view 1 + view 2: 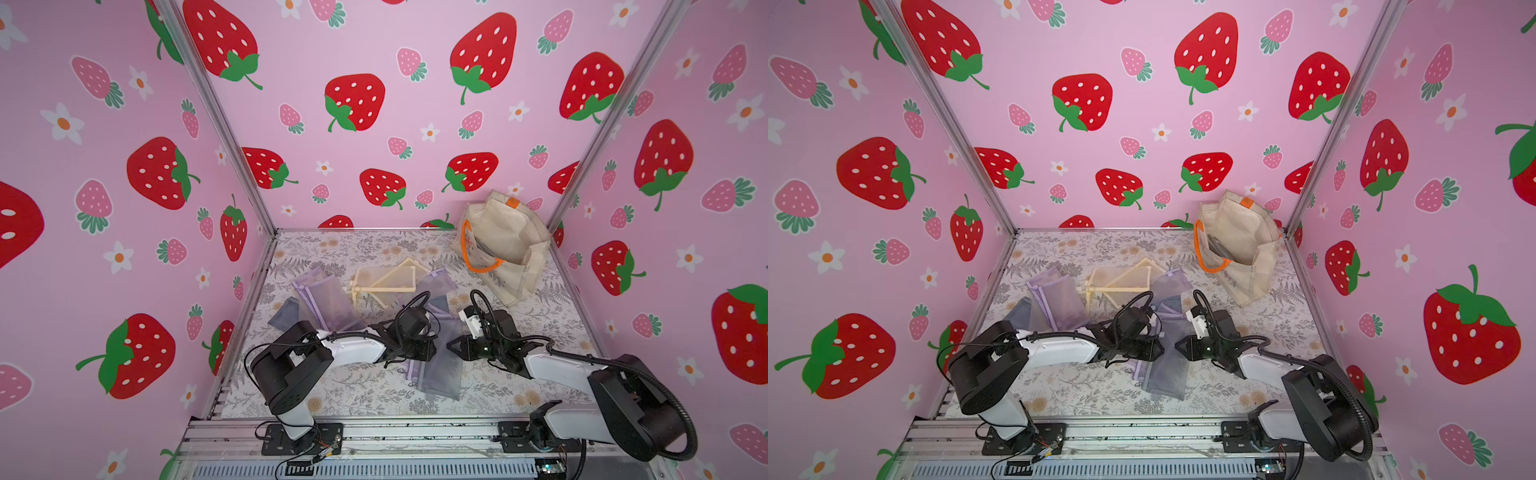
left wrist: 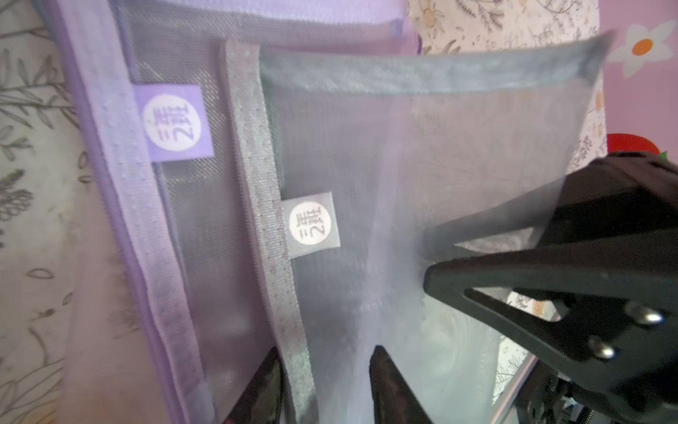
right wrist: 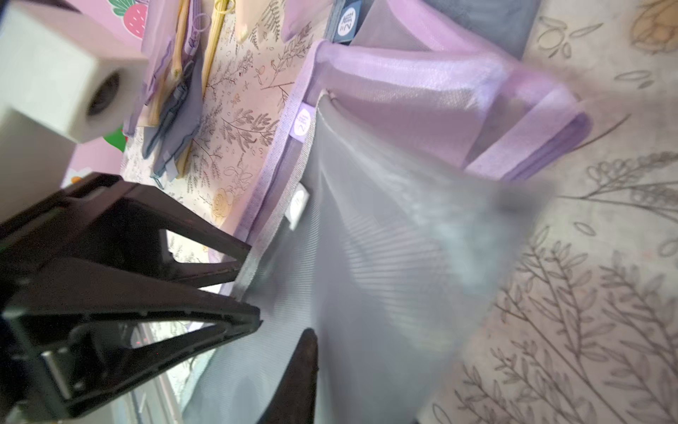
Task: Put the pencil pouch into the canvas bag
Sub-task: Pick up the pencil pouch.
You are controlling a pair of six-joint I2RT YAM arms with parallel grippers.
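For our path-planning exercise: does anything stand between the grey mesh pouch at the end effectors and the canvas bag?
Yes. The right end effector, at the grey mesh pouch, and its wrist camera sit on the straight line toward the canvas bag. Past them, only floral table shows.

Overhead pair; wrists close on pouch (image 2: 422, 165)

Three pink panel walls (image 1: 374, 50) (image 1: 1100, 41), printed with big red strawberries, smaller pink ones and white orange-centred flowers, close in the cell in both top views. Silver aluminium posts (image 1: 216, 112) run up the two back corners. The counter (image 1: 365, 390) wears a pale sheet patterned with grey ferns and tan blossoms. Silver slotted aluminium rails (image 1: 415, 432) cross its near edge. The light is soft and even.
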